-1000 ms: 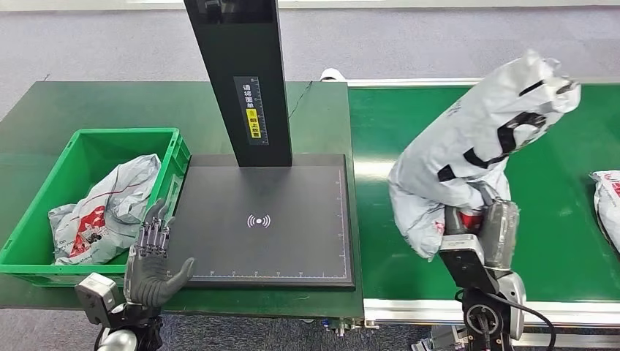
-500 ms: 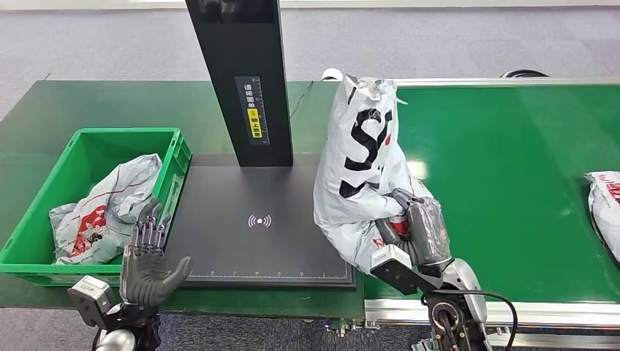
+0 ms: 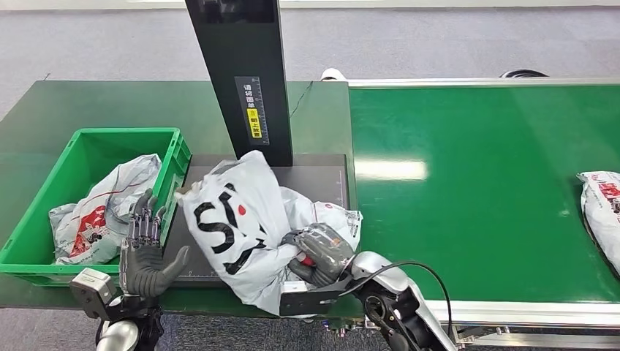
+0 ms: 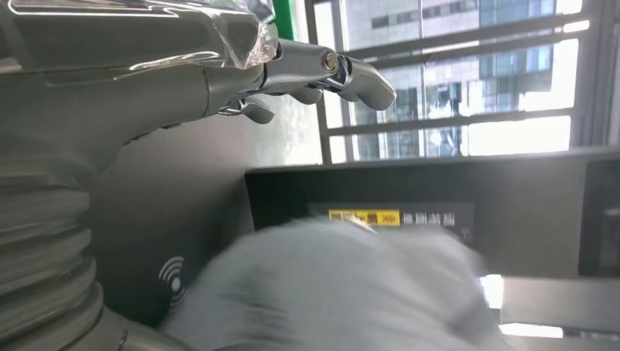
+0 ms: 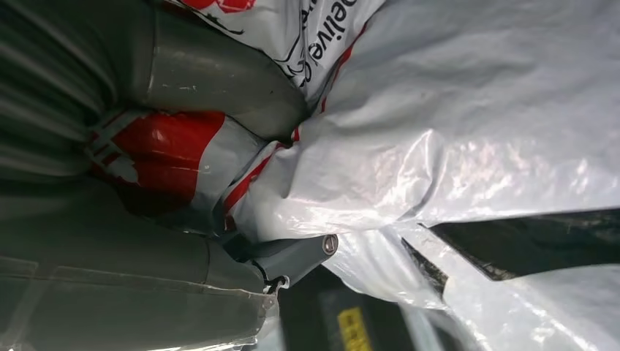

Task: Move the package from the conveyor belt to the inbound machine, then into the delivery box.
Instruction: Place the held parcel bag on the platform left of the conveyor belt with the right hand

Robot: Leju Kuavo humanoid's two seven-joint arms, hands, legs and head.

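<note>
Package (image 3: 241,223) is still moving over the inbound machine (image 3: 322,175), gripped by the right hand (image 3: 318,252); left hand (image 3: 146,248) open beside it.

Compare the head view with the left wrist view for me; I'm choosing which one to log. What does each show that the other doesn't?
Head view alone: the green crate with a grey bag inside, the conveyor belt with another bag at its far end, and the right hand gripping the white package.

Left wrist view alone: windows with buildings outside.

Both: the open left hand, the white package, blurred at the wrist, and the scanner's black post with its yellow label.
</note>
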